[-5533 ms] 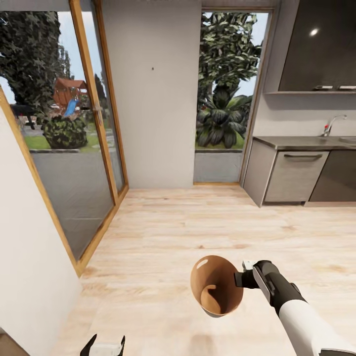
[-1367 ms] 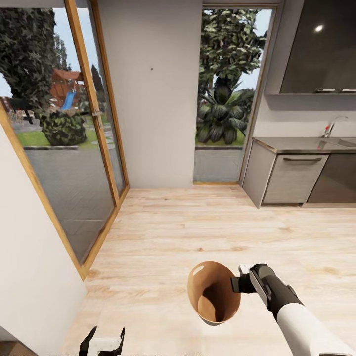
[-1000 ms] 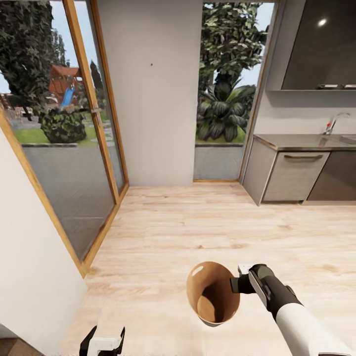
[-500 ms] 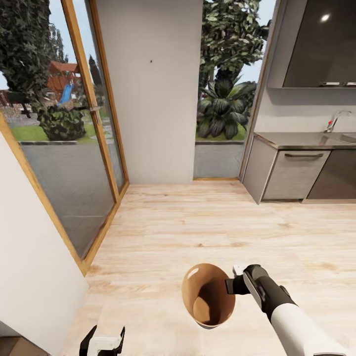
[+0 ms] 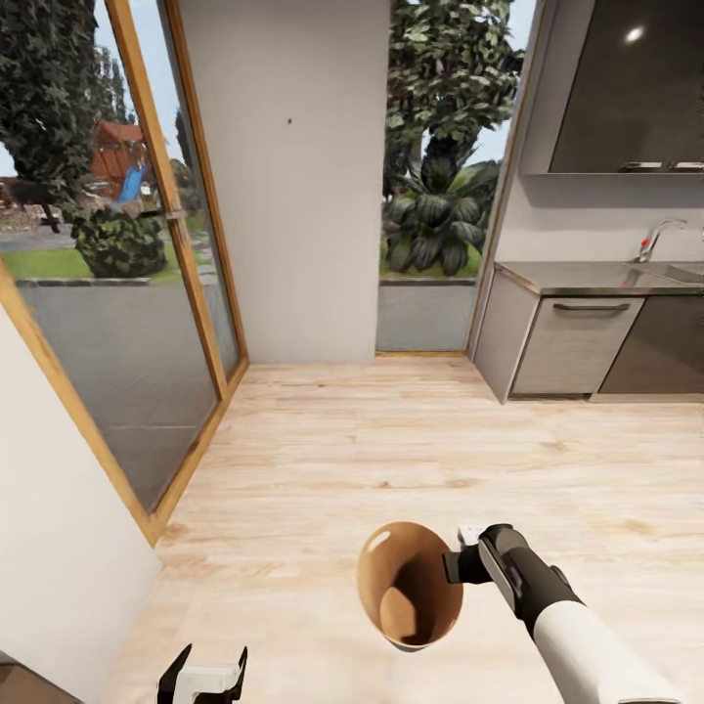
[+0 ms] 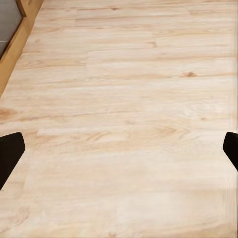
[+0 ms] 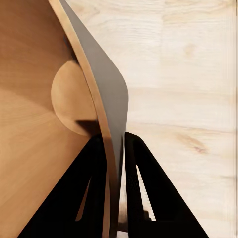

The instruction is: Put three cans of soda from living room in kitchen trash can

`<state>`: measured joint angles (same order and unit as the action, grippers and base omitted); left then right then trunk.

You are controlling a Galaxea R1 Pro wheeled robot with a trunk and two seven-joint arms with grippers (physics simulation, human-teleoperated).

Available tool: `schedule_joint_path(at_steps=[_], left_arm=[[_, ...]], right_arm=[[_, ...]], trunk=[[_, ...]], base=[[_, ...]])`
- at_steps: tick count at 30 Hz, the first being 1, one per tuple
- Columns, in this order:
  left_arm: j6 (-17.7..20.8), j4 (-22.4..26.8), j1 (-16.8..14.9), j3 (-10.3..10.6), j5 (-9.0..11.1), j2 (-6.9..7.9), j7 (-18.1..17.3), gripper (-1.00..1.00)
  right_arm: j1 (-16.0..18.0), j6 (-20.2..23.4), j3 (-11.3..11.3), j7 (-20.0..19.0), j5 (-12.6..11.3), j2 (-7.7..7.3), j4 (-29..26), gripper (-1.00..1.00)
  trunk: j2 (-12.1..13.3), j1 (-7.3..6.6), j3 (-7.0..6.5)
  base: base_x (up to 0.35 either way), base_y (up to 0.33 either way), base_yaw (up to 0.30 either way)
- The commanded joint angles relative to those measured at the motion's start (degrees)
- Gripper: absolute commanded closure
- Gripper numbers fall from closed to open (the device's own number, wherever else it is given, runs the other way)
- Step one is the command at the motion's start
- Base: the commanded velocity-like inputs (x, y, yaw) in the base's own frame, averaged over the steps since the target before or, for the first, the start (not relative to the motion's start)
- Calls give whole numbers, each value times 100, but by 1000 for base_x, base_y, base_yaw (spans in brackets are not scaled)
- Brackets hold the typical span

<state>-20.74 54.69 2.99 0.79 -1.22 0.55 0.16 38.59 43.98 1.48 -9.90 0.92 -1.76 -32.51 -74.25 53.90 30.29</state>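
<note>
Head view, left to right: at 9 o'clock you've got one tall glazed door [image 5: 117, 284] in an orange wood frame, garden behind it. At 12 o'clock a flat grey wall [image 5: 293, 196], then a second glazed opening [image 5: 440, 176] with leafy plants outside. At 2 to 3 o'clock the kitchen [image 5: 587, 293]: grey matte cabinet fronts [image 5: 572, 347] with one bar handle, a grey smooth countertop [image 5: 596, 279], one curved tap [image 5: 657, 240], one glossy dark wall cupboard [image 5: 631, 88]. The floor [image 5: 411, 440] is pale wood planks with visible grain.

Your left gripper [image 5: 203, 678] sits at 7 o'clock, black fingers spread apart with nothing between them; in the left wrist view both fingertips [image 6: 10, 153] show at opposite edges over bare planks.

One tash can [image 5: 409, 585] at 6 o'clock: round, tapered, glossy copper-brown inside, tipped so its mouth faces you, off the floor. Your right gripper [image 5: 458, 565] is at the can's 3 o'clock, clamped on the rim; in the right wrist view the two black fingers [image 7: 144, 198] pinch the thin wall [image 7: 106, 99], one inside, one outside. I can see there are no cans inside
</note>
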Motion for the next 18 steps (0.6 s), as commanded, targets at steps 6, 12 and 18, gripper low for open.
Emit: schedule_joint_path(at_steps=[6,12,18], left_arm=[[0,6,0,0,-1,6,2,-100],[0,14,7,0,-1,3,5,-100],[0,21,9,0,-1,5,3,-100]], right_arm=[[-9,0,-7,-31,-82,16,-1,100],[-23,-18,-3,-37,-83,24,-1,100],[-34,-26,1,-40,-76,73,-1,100]], trunk=[[0,0,-1],[0,0,-1],[0,0,-7]], base=[[0,-288,0],[0,-291,0],[0,-291,90]])
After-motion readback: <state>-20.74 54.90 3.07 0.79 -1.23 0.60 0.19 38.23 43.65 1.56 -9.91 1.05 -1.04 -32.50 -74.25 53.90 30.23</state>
